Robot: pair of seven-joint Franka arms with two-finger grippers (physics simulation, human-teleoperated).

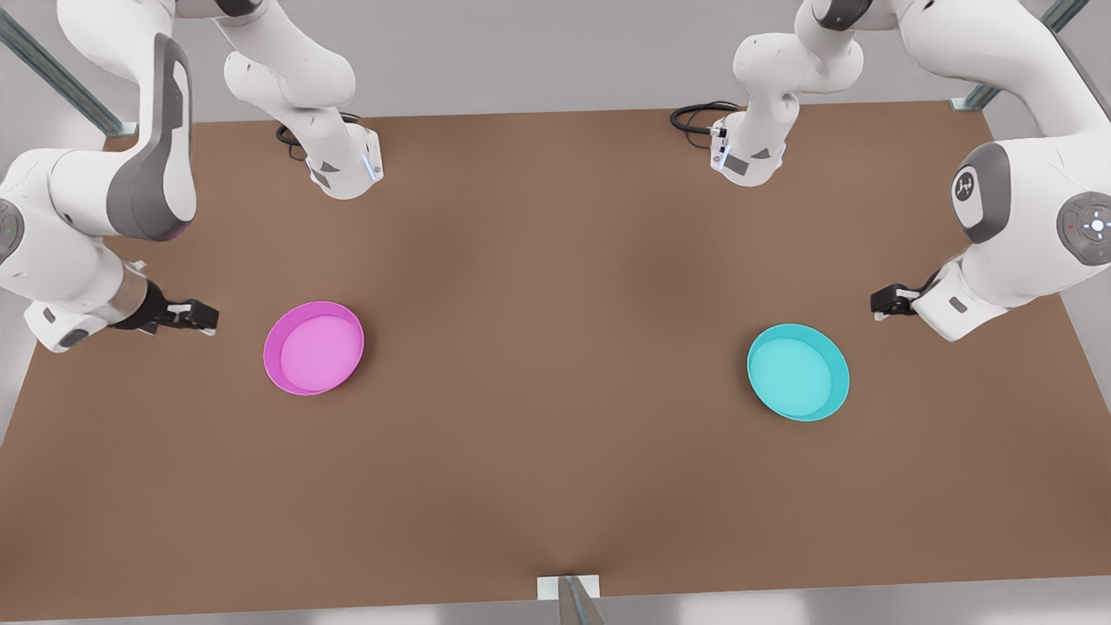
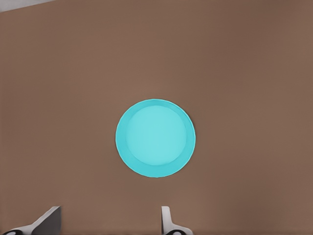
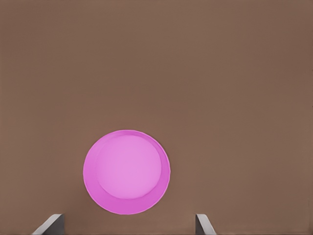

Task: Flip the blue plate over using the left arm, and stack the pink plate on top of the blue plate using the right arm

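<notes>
The blue plate [image 1: 798, 371] lies rim up on the brown table at the front view's right; in the left wrist view the blue plate [image 2: 155, 138] sits ahead of the fingertips. My left gripper [image 1: 878, 304] hovers open beside it, toward the table's right edge, holding nothing [image 2: 110, 220]. At the front view's left the pink plate [image 1: 314, 347] also rests rim up, its lighter inside showing [image 3: 126, 171]. My right gripper [image 1: 208, 317] is open and apart from it on its left side, with the gripper's fingertips [image 3: 129, 223] wide.
The brown table [image 1: 555, 260] stretches wide between the two plates. Both arm bases [image 1: 347, 165] [image 1: 746, 152] with black cables stand at the far edge. A metal bracket [image 1: 568, 590] sits at the near edge.
</notes>
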